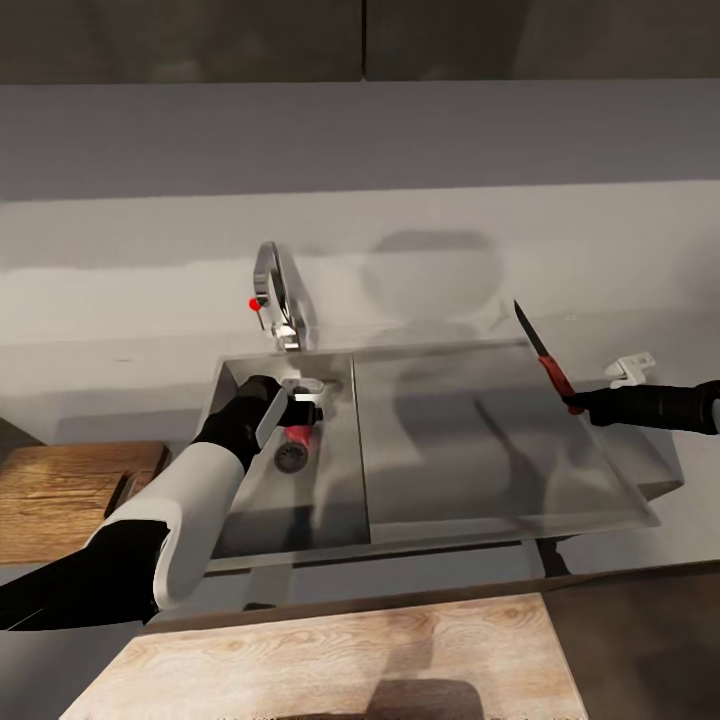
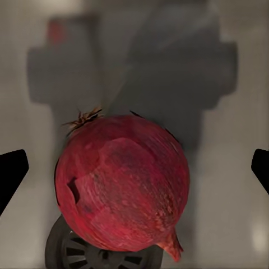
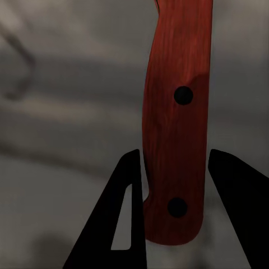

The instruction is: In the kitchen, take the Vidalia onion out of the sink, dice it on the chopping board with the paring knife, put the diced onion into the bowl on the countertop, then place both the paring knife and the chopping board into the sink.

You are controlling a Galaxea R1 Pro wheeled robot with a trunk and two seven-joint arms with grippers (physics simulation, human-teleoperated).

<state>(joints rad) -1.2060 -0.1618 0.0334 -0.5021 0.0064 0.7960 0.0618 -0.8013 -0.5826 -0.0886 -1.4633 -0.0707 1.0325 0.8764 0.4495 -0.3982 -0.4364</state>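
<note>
A pale grey wall is running behind the grey countertop (image 1: 120, 375), and the steel sink (image 1: 500, 440) is sitting in it, with its basin on the left and a flat drainboard on the right, under a curved chrome tap (image 1: 278, 295) with a red knob. The left gripper (image 1: 296, 408) is reaching down into the basin, and in the head view the arm is covering most of the Vidalia onion (image 1: 299, 434), leaving just a red sliver showing beside the round drain (image 1: 290, 458). In the left wrist view the onion (image 2: 123, 182) is lying over the drain grille, its dry root tuft at one end and its pointed tip at the opposite end, while the two dark fingertips (image 2: 11, 176) are standing wide apart on either side without touching it. The right gripper (image 1: 580, 402) is clamping the paring knife (image 1: 543, 356) by the butt of its red handle over the drainboard's right edge, the long axis slanting so the dark blade is pointing up and away toward the wall; the right wrist view is showing the handle (image 3: 176, 123) with two dark rivets, pinched between the fingers, the blade cut off. The chopping board (image 1: 70, 500) is lying on the counter to the left, partly cut by the frame edge. No writing is readable anywhere.
</note>
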